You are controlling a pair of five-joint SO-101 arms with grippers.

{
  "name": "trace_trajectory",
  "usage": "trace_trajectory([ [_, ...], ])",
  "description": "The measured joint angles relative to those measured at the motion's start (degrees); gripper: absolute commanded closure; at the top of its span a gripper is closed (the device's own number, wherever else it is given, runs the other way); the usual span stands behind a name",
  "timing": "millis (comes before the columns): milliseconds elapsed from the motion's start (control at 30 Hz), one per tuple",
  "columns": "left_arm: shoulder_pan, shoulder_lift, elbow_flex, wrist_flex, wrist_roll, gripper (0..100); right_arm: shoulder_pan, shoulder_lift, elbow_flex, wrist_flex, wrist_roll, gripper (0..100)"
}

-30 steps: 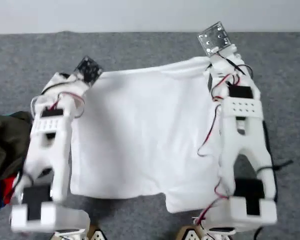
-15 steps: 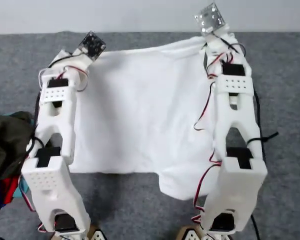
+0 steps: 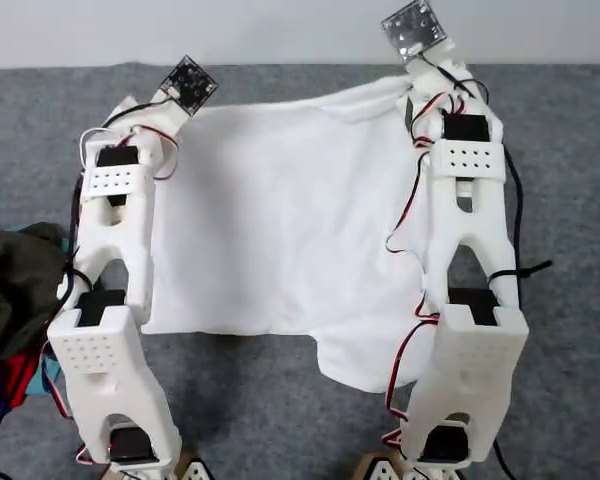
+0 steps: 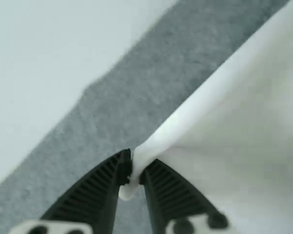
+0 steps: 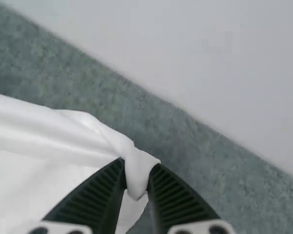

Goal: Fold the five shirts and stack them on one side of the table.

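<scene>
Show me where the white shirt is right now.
The white shirt lies spread across the high view's middle, far corners pinched by the left gripper and right gripper.

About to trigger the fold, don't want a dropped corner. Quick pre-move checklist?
1. Left hand shut on the white shirt at a far corner: ok.
2. Right hand shut on the other far corner: ok.
3. Near hem straight: not ok, its right part juts out.
4. Clothes pile apart from the shirt: ok, at the left edge of the table.
5. Corners lifted off the table: cannot tell.
</scene>
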Motion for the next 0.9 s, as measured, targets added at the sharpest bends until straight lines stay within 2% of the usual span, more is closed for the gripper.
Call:
trace_trajectory([
  [567,2.46,-0.53,-1.05,37.89,-0.18,100,-0.26,-5.63,-0.09,33.14,0.0,99.0],
  [900,3.25,-5.01,-1.23,55.03,-11.43,100,-1.49,-10.9,-0.09,53.89,0.09,99.0],
])
